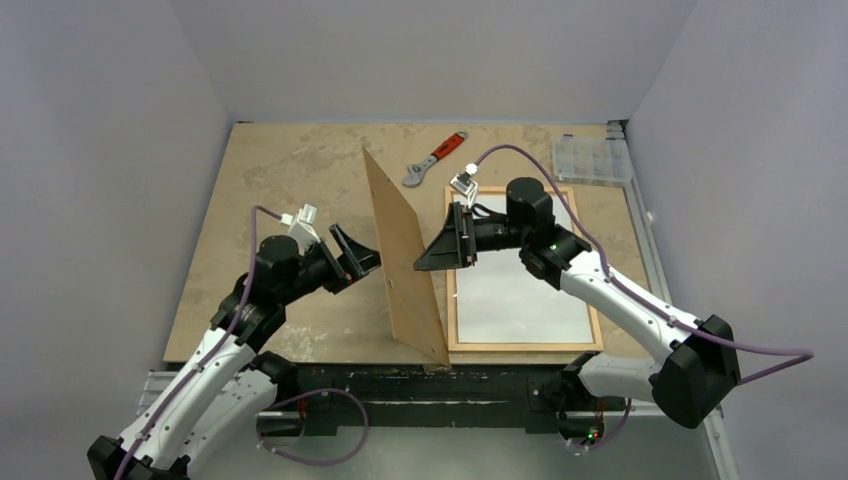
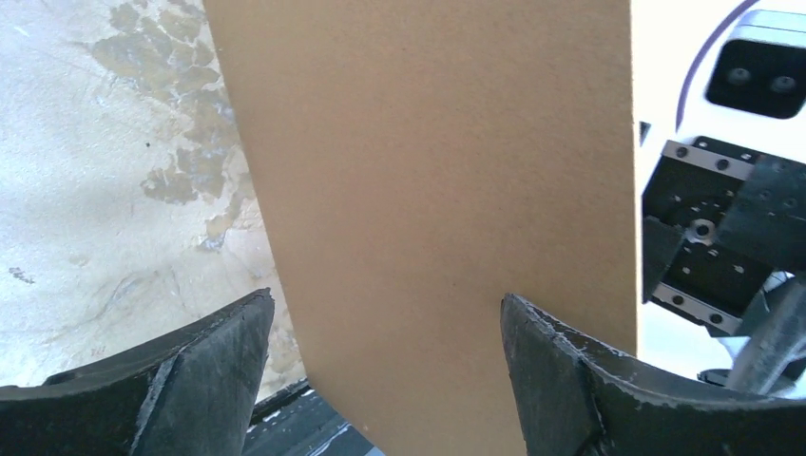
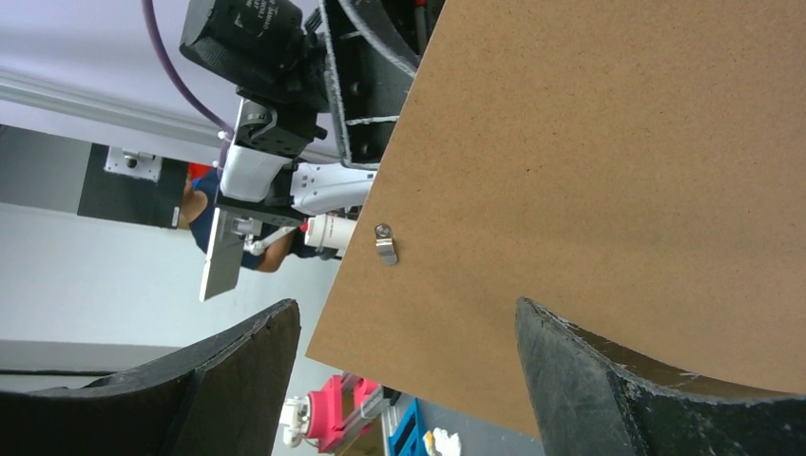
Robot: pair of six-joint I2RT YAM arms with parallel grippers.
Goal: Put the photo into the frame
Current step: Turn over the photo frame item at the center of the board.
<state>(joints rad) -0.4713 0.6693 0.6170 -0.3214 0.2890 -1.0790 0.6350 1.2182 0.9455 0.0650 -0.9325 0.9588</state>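
Plain pale grey walls boxed in a tan, marbled table, so there wasn't much else in the room to look at. The thin light-wood rectangular frame lay flat on the right half of the table. Its long sides seemed to run from the near edge toward the back wall. Inside it sat the photo with only a plain white side up, square with the frame and pointing the same way, so I couldn't see any print.

What got in the way was a plain brown rectangular backing board. It was up on edge, steeply tilted, and ran near-to-far just left of the frame. Its lowest corner was at the near table edge, right by the frame's near-left corner. The right wrist view showed a small metal clip on the board's face.

The left gripper was on the board's left side and the right gripper on its right, each aimed at a flat face. Both had their fingers spread wide and clamped nothing. I couldn't tell whether the tips were actually touching the board. The right arm also reached across the far part of the frame and hid some of it.

Farther back lay a metal wrench with an orange handle, and a clear plastic compartment box sat in the far right corner.
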